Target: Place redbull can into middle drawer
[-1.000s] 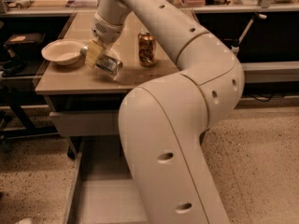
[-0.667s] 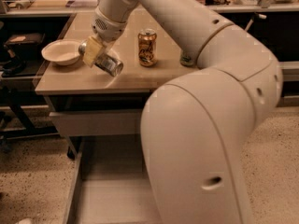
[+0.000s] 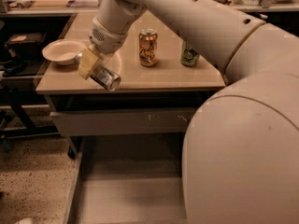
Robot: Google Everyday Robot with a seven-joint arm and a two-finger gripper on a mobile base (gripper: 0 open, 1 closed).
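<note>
My gripper (image 3: 93, 65) hangs over the front left part of the tabletop (image 3: 154, 78), shut on the redbull can (image 3: 106, 77). The slim silver can lies tilted in the fingers, its end pointing down and to the right, just above the table's front edge. Below the table the middle drawer (image 3: 131, 190) stands pulled out, its flat grey-beige floor showing; my arm hides its right side.
A white bowl (image 3: 63, 51) sits at the table's left. An orange-gold can (image 3: 148, 47) and a green can (image 3: 189, 55) stand upright further back. A drawer front (image 3: 126, 121) with white scratches lies just under the tabletop. My bulky arm fills the right side.
The gripper has carried the can toward the table's front edge. The arm's big joint has swung rightward, uncovering the green can and more of the open drawer.
</note>
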